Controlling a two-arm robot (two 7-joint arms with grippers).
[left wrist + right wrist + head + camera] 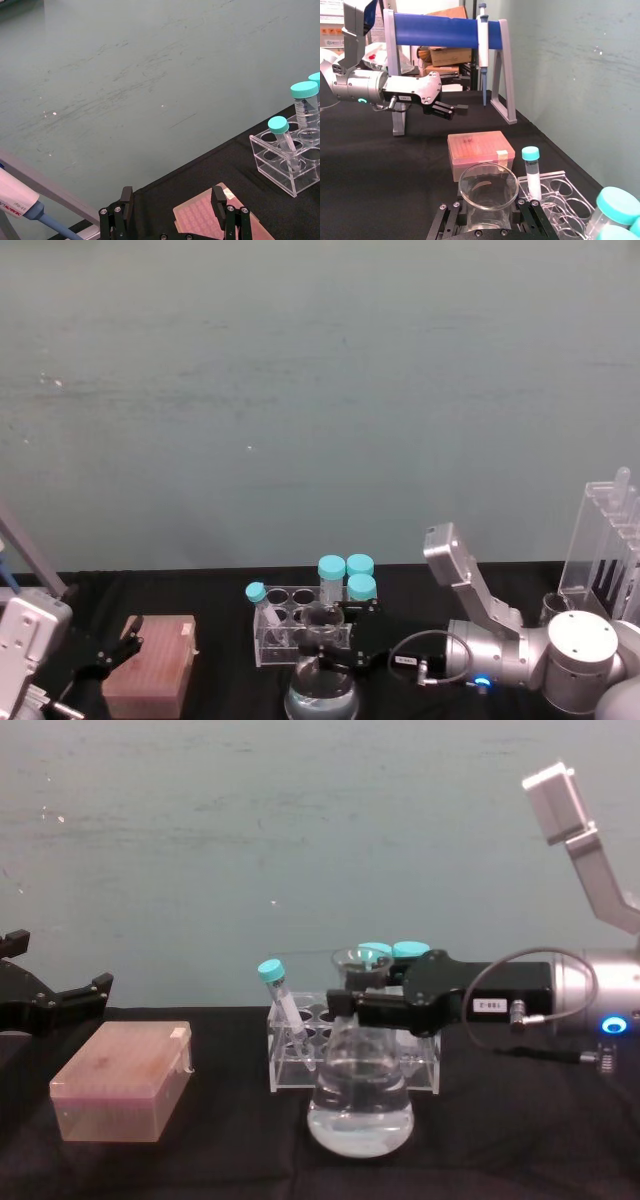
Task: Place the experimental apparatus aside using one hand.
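**Right tool clamped on the conical flask's neck**

Head view: your right tool point(322, 652) reaches in from the right, low over the black worktop point(220, 680), its fingers on either side of the conical flask point(321, 695). The flask stands at the near edge, just in front of the clear tube rack point(300, 625). The tall acrylic pipette rack point(610, 540) stands at the far right, behind the right arm. Your left tool point(115, 652) hangs at the left beside the pink tip box point(152, 665).

Left wrist view: the left tool point(172, 200) is released, fingers well apart and holding nothing, above the tip box point(205, 220). The tube rack point(287, 162) lies well off to one side.

Right wrist view: the right tool point(487, 205) grasps the flask point(488, 192) just under its rim. The tube rack point(565, 200) sits just beside it, the tip box point(479, 152) beyond.

Chest view: the right tool point(352, 1005) closes on the flask's point(360, 1095) narrow neck; the flask's base rests on the worktop point(200, 1165), with clear liquid inside. The tube rack point(300, 1050) is directly behind it. Bare worktop lies between the flask and the tip box point(122, 1080), and more to the flask's right under the arm.
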